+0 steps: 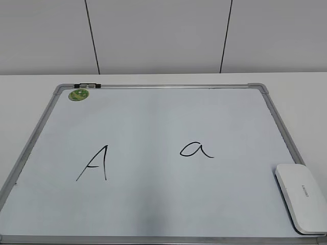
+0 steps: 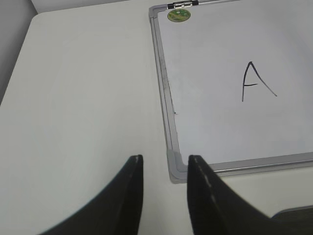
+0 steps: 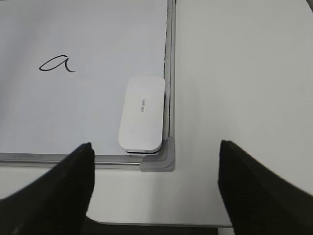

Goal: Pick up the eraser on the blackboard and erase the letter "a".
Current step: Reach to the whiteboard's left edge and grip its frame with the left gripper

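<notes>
The blackboard, a white board in a silver frame, lies flat on the table. The white eraser rests on its near right corner; in the right wrist view it sits against the right frame. The lowercase letter "a" is right of centre and also shows in the right wrist view. My right gripper is open and empty, above the table's front edge, short of the eraser. My left gripper is open and empty, at the board's near left corner. Neither gripper appears in the exterior view.
A capital "A" is drawn on the left half of the board. A round green sticker sits at the far left corner beside a small clip. White table surrounds the board.
</notes>
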